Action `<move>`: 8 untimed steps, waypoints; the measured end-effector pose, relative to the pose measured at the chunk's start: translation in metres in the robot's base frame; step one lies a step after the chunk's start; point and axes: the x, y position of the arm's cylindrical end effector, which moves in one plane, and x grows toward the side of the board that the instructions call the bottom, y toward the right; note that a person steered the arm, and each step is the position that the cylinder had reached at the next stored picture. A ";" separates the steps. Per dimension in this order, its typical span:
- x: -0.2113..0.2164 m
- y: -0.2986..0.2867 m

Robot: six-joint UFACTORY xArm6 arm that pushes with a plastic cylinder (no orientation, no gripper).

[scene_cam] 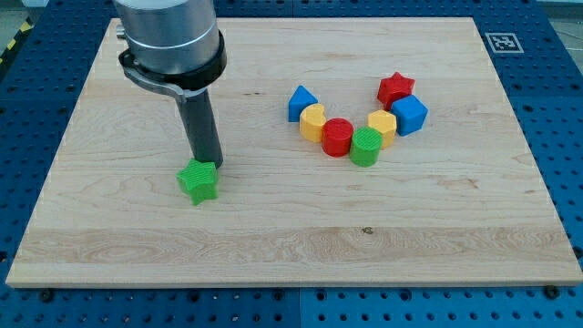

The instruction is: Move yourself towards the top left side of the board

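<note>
My tip [210,165] rests on the wooden board [137,246] left of centre, touching the upper edge of a green star block [199,181]. The rod rises from it into the arm's grey housing [171,41] at the view's top left. To the right, several blocks form a curved row: a blue triangular block [301,102], a yellow heart block [313,122], a red cylinder [338,137], a green cylinder [366,147], a yellow block [383,127], a blue cube [409,115] and a red star [395,89].
A black-and-white marker tag [500,41] sits at the board's top right corner. A blue perforated table [560,109] surrounds the board on all sides.
</note>
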 end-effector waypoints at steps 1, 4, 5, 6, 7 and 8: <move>-0.014 0.000; -0.065 0.000; -0.075 0.000; -0.082 0.000; -0.082 0.000; -0.083 0.000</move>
